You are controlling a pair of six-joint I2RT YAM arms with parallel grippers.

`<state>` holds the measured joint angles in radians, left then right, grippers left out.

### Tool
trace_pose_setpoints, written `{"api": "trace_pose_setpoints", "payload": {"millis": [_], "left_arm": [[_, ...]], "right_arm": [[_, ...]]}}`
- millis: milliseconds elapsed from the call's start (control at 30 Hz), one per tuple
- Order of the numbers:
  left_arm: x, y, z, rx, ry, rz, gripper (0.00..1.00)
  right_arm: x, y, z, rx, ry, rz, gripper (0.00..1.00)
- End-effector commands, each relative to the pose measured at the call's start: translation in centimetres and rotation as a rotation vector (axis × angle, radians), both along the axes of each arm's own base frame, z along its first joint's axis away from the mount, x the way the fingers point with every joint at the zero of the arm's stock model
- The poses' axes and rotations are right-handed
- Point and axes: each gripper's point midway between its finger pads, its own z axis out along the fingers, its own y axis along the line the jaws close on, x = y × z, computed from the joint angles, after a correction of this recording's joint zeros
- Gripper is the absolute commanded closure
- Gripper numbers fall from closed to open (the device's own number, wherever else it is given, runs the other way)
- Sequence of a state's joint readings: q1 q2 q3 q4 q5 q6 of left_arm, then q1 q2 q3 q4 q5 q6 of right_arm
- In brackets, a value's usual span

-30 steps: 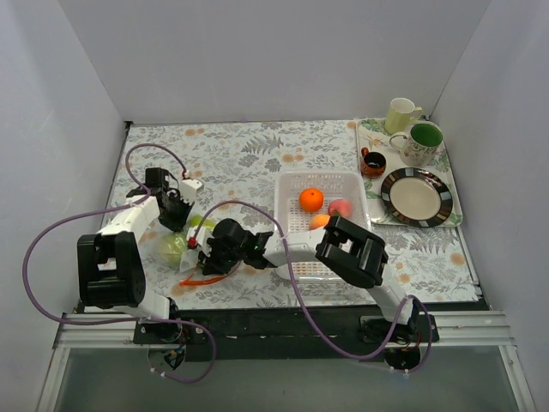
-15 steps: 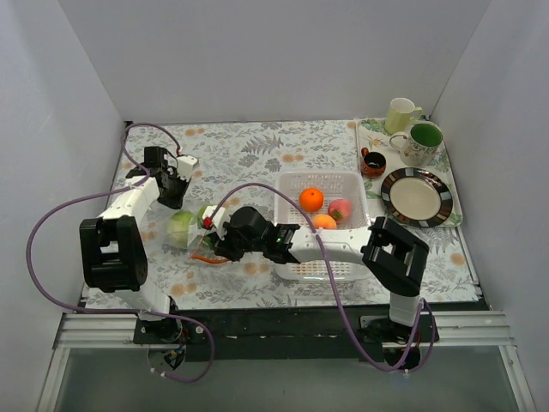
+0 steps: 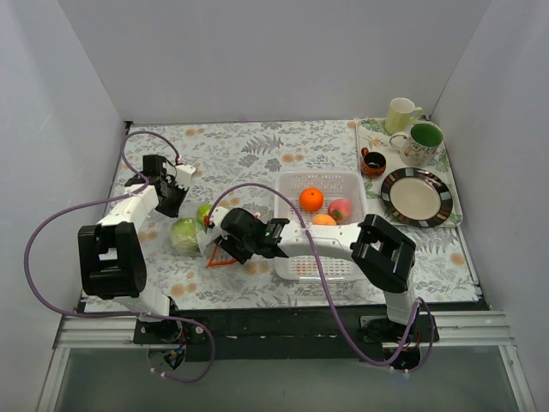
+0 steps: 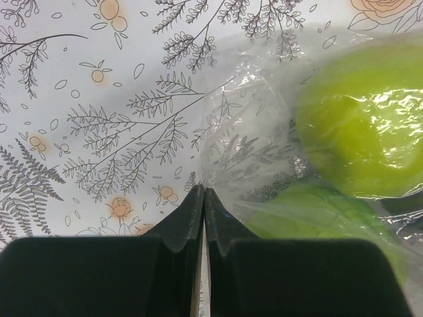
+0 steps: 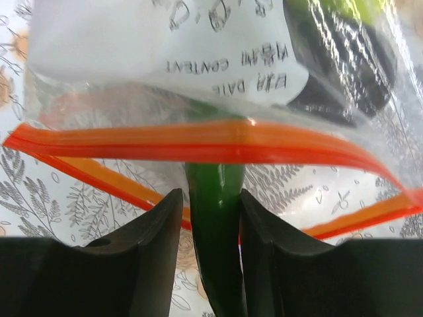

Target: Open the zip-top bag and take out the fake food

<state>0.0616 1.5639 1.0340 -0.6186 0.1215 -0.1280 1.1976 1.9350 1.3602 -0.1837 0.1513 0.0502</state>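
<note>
Right claw (image 5: 210, 195) is open around the dark green long vegetable (image 5: 215, 264) sticking out of the zip-top bag (image 5: 106, 105) mouth just ahead. Left claw (image 4: 201, 195) is pinching the bag film, tips together, with light green fruits (image 4: 357, 125) sitting inside to its right.

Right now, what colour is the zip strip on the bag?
The zip strip is red-orange, clearest in the right wrist view.

Clear zip-top bag (image 5: 132, 39), mouth open — green fake food (image 4: 357, 125) inside.
</note>
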Motion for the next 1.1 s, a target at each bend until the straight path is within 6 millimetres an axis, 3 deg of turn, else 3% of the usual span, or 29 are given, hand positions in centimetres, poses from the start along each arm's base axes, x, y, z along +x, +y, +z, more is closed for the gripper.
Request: {"api": "trace_pose_setpoints", "payload": {"millis": [0, 100, 200, 300, 333, 400, 433, 500, 633, 767, 900, 933, 1000, 1033, 1067], "left_arm": [[0.9, 0.0, 1.9, -0.011, -0.074, -0.004, 1.00], [0.7, 0.1, 2.0, -0.002, -0.080, -0.008, 1.00], [0.5, 0.4, 2.2, 0.019, -0.086, -0.016, 1.00], [0.4, 0.7, 2.3, 0.036, -0.094, -0.021, 1.00], [0.4, 0.7, 2.2, 0.041, -0.095, -0.023, 1.00], [0.4, 0.9, 2.2, 0.050, -0.097, -0.023, 1.00], [0.5, 0.9, 2.2, 0.049, -0.101, -0.022, 1.00], [0.4, 0.7, 2.0, 0.038, -0.092, -0.027, 1.00], [-0.2, -0.1, 1.2, -0.005, -0.065, -0.028, 1.00], [-1.0, -0.3, 0.1, -0.019, -0.043, -0.021, 1.00], [-1.3, -0.1, -0.6, -0.006, -0.038, -0.017, 1.00], [-1.2, -0.1, -0.5, -0.008, -0.039, -0.016, 1.00], [-1.0, -0.2, -0.3, -0.015, -0.043, -0.013, 1.00], [-0.6, -0.2, 0.0, -0.017, -0.054, -0.011, 1.00], [-0.5, -0.3, 0.1, -0.026, -0.053, -0.006, 1.00]], "right_arm": [[0.5, -1.2, 0.3, -0.058, 0.007, -0.037, 0.50], [0.1, -1.8, -1.6, -0.118, 0.041, -0.023, 0.43], [-0.1, -2.2, -3.1, -0.155, 0.065, -0.035, 0.42], [0.1, -2.3, -3.2, -0.143, 0.071, -0.050, 0.47], [0.1, -2.3, -2.8, -0.137, 0.067, -0.053, 0.54], [0.4, -2.1, -1.7, -0.123, 0.052, -0.066, 0.65], [0.7, -2.3, -0.5, -0.113, 0.034, -0.078, 0.77], [1.1, -2.2, 1.1, -0.090, 0.014, -0.096, 0.86], [1.4, -3.1, 4.8, -0.060, -0.015, -0.133, 0.83], [1.4, -4.7, 6.2, -0.087, 0.003, -0.209, 0.81], [2.3, -7.1, 8.7, -0.076, -0.014, -0.321, 0.94], [2.6, -7.8, 10.4, -0.034, -0.029, -0.348, 0.96], [3.7, -9.1, 11.6, 0.016, -0.035, -0.400, 0.97], [4.0, -9.9, 13.4, 0.063, -0.059, -0.418, 0.97], [4.4, -11.0, 13.5, 0.065, -0.073, -0.456, 0.98]]}}
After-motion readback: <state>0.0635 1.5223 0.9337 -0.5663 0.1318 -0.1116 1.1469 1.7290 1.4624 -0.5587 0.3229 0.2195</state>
